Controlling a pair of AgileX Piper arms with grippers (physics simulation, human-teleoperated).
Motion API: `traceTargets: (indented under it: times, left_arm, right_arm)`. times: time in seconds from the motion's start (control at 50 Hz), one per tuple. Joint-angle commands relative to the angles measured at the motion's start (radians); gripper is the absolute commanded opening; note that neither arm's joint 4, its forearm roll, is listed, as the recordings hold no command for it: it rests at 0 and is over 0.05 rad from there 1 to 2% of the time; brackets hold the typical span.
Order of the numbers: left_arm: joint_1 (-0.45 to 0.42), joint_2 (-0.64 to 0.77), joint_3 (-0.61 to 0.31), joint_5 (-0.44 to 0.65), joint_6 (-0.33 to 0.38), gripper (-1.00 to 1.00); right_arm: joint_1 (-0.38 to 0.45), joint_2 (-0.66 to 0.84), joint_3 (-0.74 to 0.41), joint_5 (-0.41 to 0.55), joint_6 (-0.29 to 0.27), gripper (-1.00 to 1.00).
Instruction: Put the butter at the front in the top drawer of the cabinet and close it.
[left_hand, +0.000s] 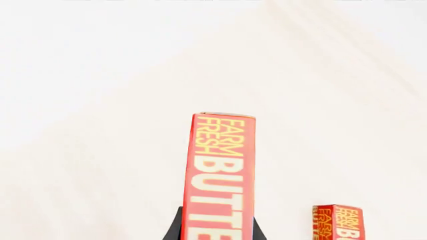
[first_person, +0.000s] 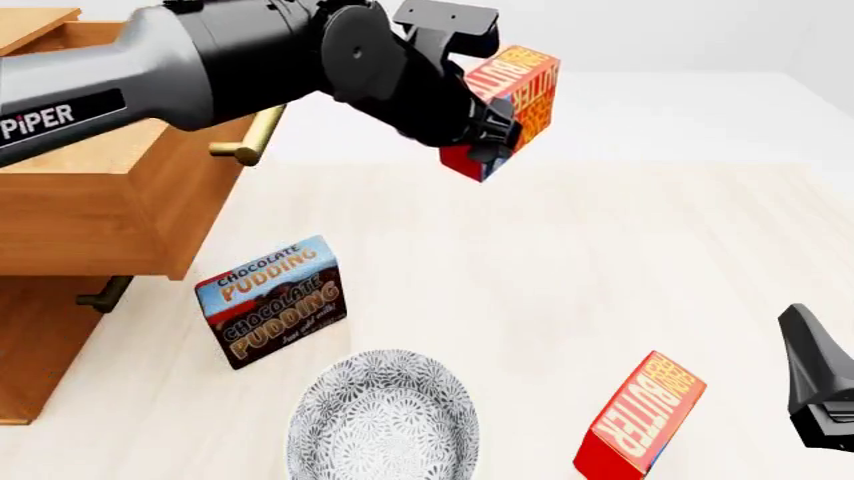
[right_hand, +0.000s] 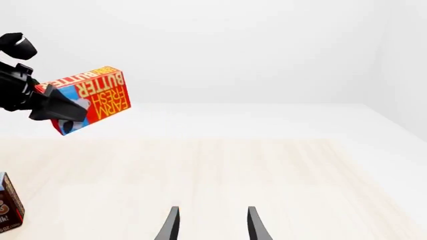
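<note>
My left gripper (first_person: 487, 140) is shut on a red butter carton (first_person: 514, 100), holding it tilted in the air to the right of the top drawer (first_person: 94, 205), which is pulled out of the cabinet (first_person: 27, 350). In the left wrist view that held carton (left_hand: 220, 170) stands between the fingers (left_hand: 175, 226). A second butter carton (first_person: 641, 415) stands tilted on the table near the front edge, also seen as the carton (left_hand: 338, 222). My right gripper (right_hand: 213, 225) is open and empty, low at the front right, right of that second carton.
A Chocolate Pudding box (first_person: 274, 300) stands right of the cabinet. A patterned grey plate (first_person: 384, 415) lies at the front middle. The drawer's brass handle (first_person: 247, 135) sticks out towards the left arm. A lower drawer handle (first_person: 104, 293) shows beneath.
</note>
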Motion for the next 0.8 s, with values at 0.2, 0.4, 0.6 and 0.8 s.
traceTargets:
  times: [0.2, 0.4, 0.6, 0.8]
  left_arm:
    - [0.093, -0.126, 0.015, 0.069, 0.056, -1.0]
    - [0.153, -0.183, 0.001, 0.124, 0.076, -1.0]
    - [0.204, -0.227, -0.004, 0.172, 0.089, -1.0]
    - [0.232, -0.27, 0.021, 0.189, 0.09, -1.0]
  right_arm:
    - [0.0, 0.0, 0.001, -0.001, 0.001, 1.0]
    - [0.0, 0.0, 0.001, -0.001, 0.001, 1.0]
    - [0.0, 0.0, 0.001, -0.001, 0.001, 1.0]
    - [0.0, 0.0, 0.001, -0.001, 0.001, 1.0]
